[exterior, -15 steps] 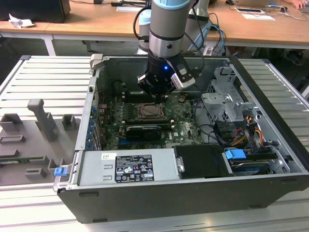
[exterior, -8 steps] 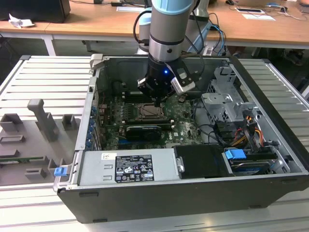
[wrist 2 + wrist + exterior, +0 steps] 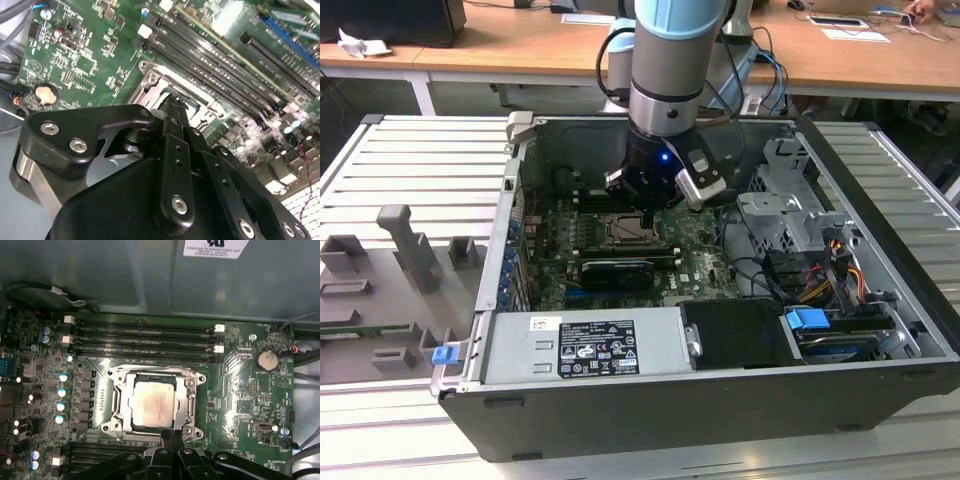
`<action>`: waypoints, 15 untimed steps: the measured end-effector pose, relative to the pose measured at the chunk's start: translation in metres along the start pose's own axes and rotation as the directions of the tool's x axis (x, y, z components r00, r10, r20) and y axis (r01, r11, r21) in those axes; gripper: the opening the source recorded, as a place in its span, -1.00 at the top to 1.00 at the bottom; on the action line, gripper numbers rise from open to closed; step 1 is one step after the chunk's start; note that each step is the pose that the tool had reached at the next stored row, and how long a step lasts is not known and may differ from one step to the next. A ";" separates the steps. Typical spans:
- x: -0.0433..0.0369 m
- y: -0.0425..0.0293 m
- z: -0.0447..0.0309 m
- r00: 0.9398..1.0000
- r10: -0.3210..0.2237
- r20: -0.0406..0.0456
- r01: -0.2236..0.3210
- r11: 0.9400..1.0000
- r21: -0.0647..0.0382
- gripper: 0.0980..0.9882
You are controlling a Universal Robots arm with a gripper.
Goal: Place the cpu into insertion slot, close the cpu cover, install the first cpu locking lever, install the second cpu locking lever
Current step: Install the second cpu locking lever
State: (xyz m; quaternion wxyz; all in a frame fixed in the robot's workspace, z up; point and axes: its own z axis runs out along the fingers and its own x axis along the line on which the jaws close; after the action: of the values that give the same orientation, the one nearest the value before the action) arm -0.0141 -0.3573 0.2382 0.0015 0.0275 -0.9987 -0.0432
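Arm reaching straight down into the open computer case (image 3: 880, 330), its wrist standing upright over the green motherboard (image 3: 240, 380). Tool (image 3: 171, 437) is hanging low at the edge of the socket, its black fingers (image 3: 172, 117) lying pressed together and gripping nothing. Just beyond the fingertips, the cpu cover (image 3: 192, 395) is lying flat over the socket, framing the cpu (image 3: 152, 402), which is sitting in its slot with its pale metal top showing.

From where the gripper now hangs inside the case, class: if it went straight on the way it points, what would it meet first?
Probably the edge of the cpu cover framing the cpu; the gripper points down at that socket rim, though the gap between them is unclear.
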 end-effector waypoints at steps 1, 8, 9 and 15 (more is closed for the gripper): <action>0.0000 -0.0012 0.0002 1.000 0.000 0.000 0.000 1.000 0.000 0.98; 0.0052 -0.0156 0.0003 1.000 0.000 -0.002 0.000 1.000 -0.002 0.98; 0.0122 -0.0159 0.0004 1.000 0.000 -0.002 0.000 1.000 -0.007 0.98; 0.0373 -0.0152 0.0039 1.000 0.000 -0.002 0.000 1.000 -0.007 0.98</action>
State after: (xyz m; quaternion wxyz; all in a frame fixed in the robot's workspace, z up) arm -0.0505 -0.3742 0.2331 0.0025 0.0275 -0.9985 -0.0467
